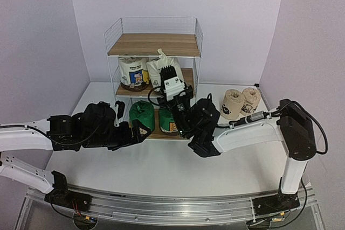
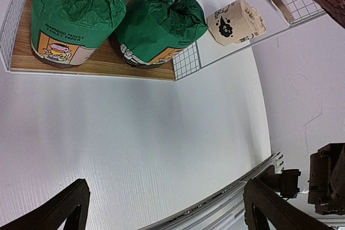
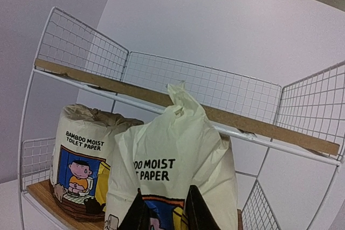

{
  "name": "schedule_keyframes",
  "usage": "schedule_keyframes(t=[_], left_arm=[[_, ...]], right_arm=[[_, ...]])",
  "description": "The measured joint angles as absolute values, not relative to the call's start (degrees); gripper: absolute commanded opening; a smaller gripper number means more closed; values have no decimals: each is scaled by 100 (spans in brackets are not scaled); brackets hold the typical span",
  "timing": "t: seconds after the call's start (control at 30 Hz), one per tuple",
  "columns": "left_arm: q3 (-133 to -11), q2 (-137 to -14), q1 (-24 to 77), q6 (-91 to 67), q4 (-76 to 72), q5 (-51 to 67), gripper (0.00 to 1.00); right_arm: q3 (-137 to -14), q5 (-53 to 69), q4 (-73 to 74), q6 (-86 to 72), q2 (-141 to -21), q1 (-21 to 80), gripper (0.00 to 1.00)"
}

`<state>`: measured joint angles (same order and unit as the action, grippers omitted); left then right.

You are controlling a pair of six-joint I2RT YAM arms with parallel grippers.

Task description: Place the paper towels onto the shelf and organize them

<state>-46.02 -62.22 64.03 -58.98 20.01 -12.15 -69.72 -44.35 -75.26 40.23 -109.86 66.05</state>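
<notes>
The shelf stands at the back centre, its top board bare. One white toilet paper roll with a blue-yellow label stands at the left of the middle tier, also in the right wrist view. My right gripper is opening in front of the second white roll at the front right of that tier, its wrapper tip reaching above the top board's edge. Two green rolls stand on the bottom tier. Two tan rolls lie on the table to the right of the shelf. My left gripper is open and empty over the table in front of the bottom tier.
The white table runs from the shelf to the metal rail at the near edge. Lilac walls close in the left, back and right. The right arm's post stands at the near right corner.
</notes>
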Motion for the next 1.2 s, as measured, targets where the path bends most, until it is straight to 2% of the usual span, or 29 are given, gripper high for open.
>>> schedule_keyframes(t=[0.1,0.23,0.57,0.9,1.2], left_arm=[[-4600,-6234,6403,-5898,2003,-1216,100],[-4602,-6271,6403,-5898,2003,-1216,100],[-4602,-6423,6403,-5883,2014,-1214,100],[-4601,-6383,6403,-5885,2120,-1220,100],[-4558,-6011,6403,-5966,2335,-1326,100]], right_arm=[[-6744,-4555,-7637,3893,-10980,6581,38],[-6404,-4707,-7580,3730,-10980,6543,40],[-6380,-5002,-7544,3616,-10999,6545,35],[-7610,-5873,-7540,3933,-11687,6545,33],[-8077,-6525,-7540,4183,-12102,6527,34]])
